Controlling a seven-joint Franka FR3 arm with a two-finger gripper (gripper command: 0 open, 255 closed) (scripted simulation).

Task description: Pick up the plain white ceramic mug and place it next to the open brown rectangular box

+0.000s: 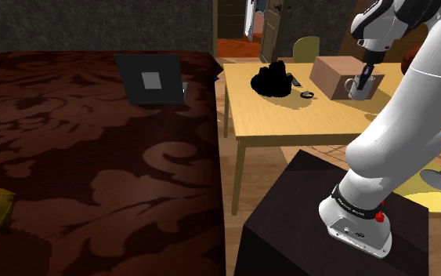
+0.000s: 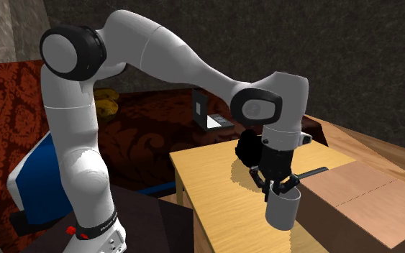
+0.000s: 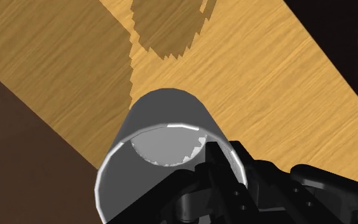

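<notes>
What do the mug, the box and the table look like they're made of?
Mug: plain grey-white, smooth and even; possibly ceramic, but nothing settles it. Box: flat matte brown with a seam line on top, probably cardboard. Table: wood, with clear yellow-brown grain streaks.

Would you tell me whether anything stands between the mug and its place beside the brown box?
Nothing visible does. The hand holds the grey mug by its rim right beside the brown box, over bare wooden table. The black lump lies farther along the table, out of the way.
</notes>
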